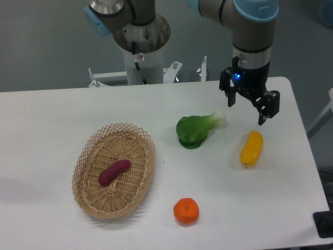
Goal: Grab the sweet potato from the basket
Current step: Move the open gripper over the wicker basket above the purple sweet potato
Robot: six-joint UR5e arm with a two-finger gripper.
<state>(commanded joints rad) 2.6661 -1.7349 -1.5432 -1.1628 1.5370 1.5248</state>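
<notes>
The sweet potato [114, 172] lies alone in the basket [86, 156], near the middle of its floor, slanted so that one end points up toward the far right rim and the other down toward the near left. The pincer [248, 110] hangs well apart from it, over the far right of the counter [52, 114], above and just behind the yellow vegetable [251, 148] and to the right of the bok choy [196, 130]; an orange [186, 211] sits near the front edge. The step in hand, as I judge it, is the approach: the arm has about half the width of the counter to cross before any grasp. To do it well, it should travel high enough to pass over the bok choy and the basket's raised lattice rim, stop directly above the middle of the tuber, and turn the wrist so the fingers close across its narrow width and not along its length. Then it should descend straight down inside the rim, low enough to catch the sides of the tuber, without pressing into the wicker floor. A smooth, rounded tuber may roll or slip if gripped off-centre, so the middle is the safest place. The pincer's two fingers are spread, with a clear gap between them, and it holds and touches nothing.
</notes>
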